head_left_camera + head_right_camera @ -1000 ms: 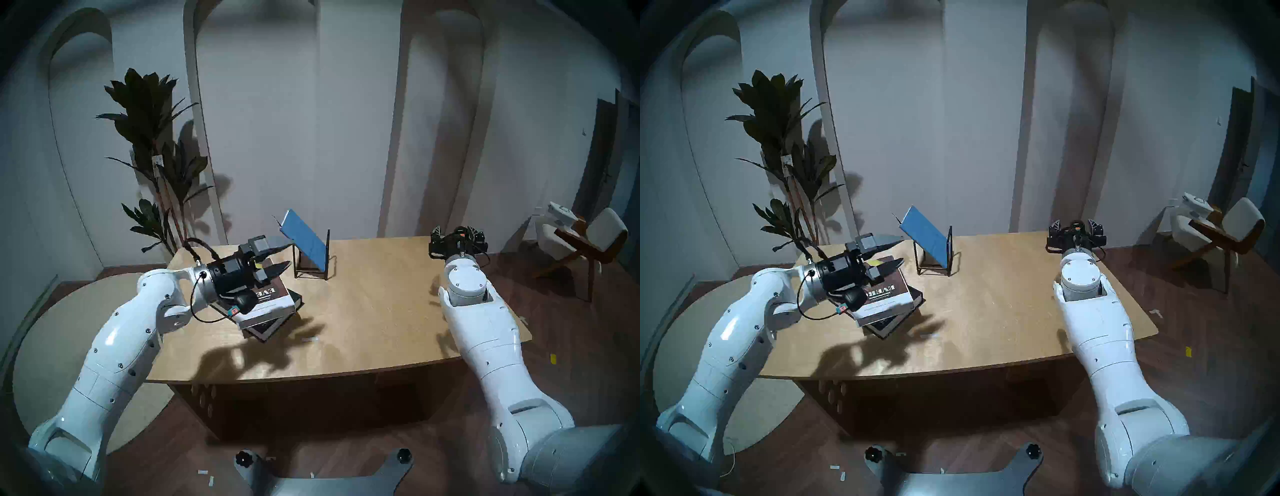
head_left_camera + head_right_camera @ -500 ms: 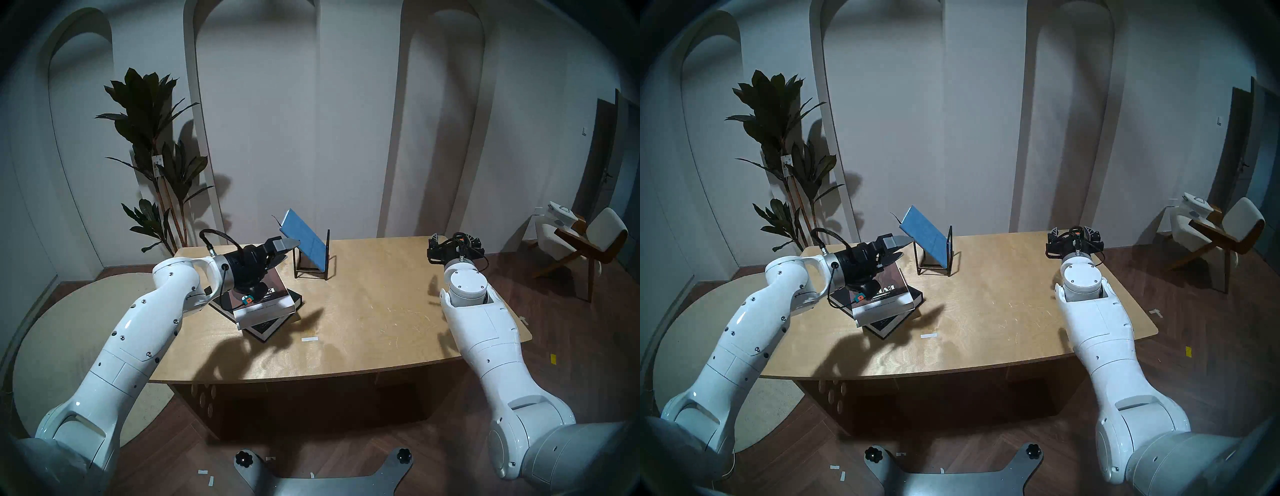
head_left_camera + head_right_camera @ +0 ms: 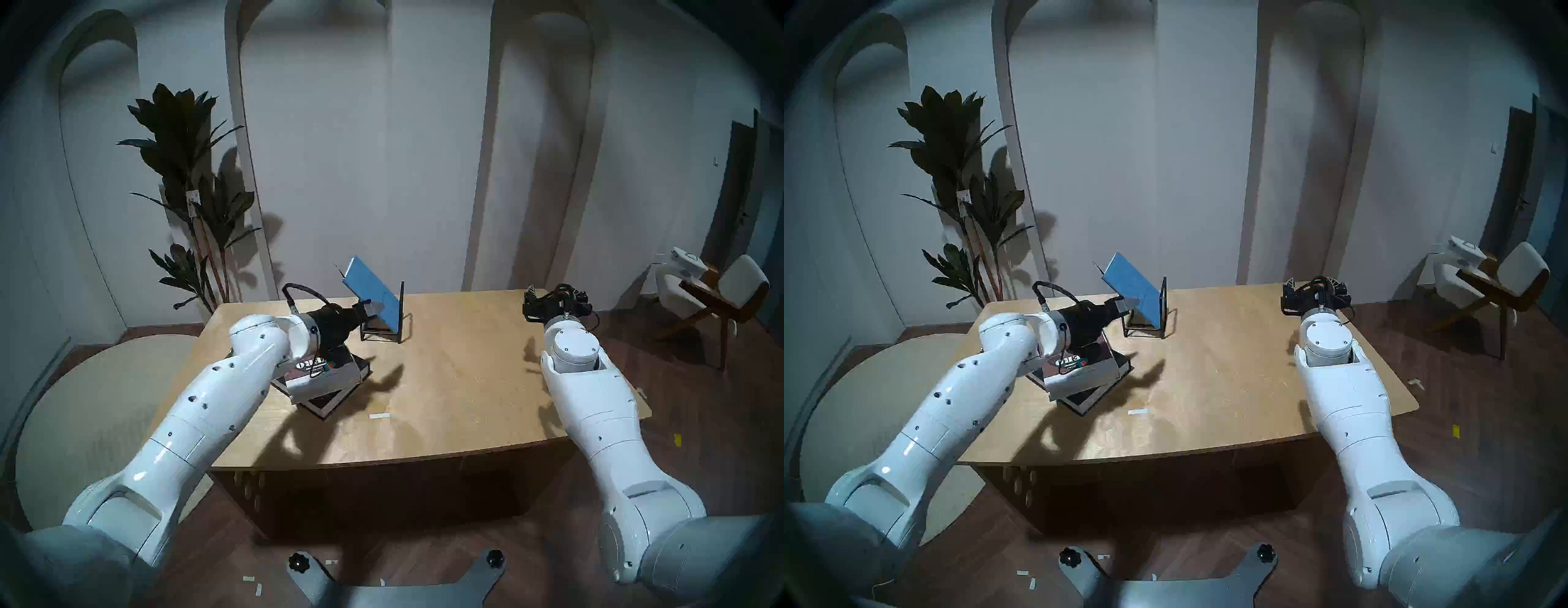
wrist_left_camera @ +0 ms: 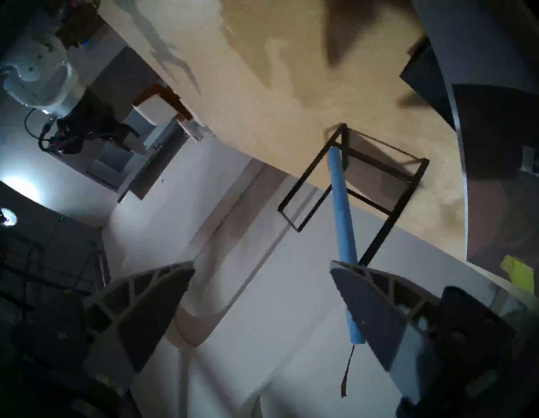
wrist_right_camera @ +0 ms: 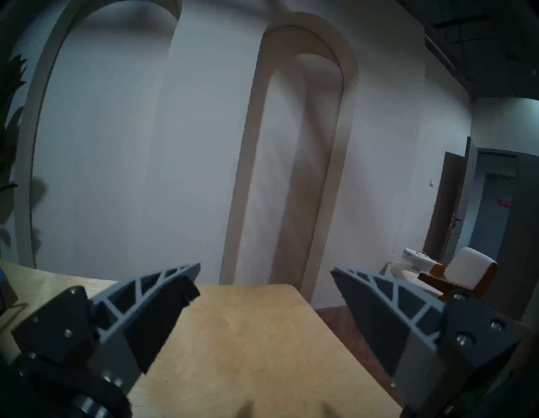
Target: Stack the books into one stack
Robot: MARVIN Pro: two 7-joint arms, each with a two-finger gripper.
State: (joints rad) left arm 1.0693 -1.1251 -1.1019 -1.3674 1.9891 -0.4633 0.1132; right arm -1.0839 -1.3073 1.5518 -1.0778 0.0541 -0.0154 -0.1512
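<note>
A thin blue book (image 3: 373, 293) leans tilted in the black wire rack (image 3: 401, 314) at the back of the table. My left gripper (image 3: 368, 306) is open at the book's lower left edge. In the left wrist view the book's blue edge (image 4: 342, 219) runs between the fingers, close against the right-hand finger (image 4: 376, 315), while the gripper (image 4: 262, 264) stands wide. The brown-covered, white-spined book (image 3: 326, 373) lies askew on the black book (image 3: 324, 403), partly hidden under my left arm. My right gripper (image 3: 555, 297) is open and empty at the table's far right corner (image 5: 266, 267).
The wooden table (image 3: 466, 382) carries a small white strip (image 3: 379, 416) near the stack. A potted plant (image 3: 191, 191) stands behind the table's left corner. A chair (image 3: 721, 297) sits off to the right.
My left arm has reached forward and right, rolling the wrist, so the open gripper went from above the brown book to the blue book's edge. The right arm has barely moved.
</note>
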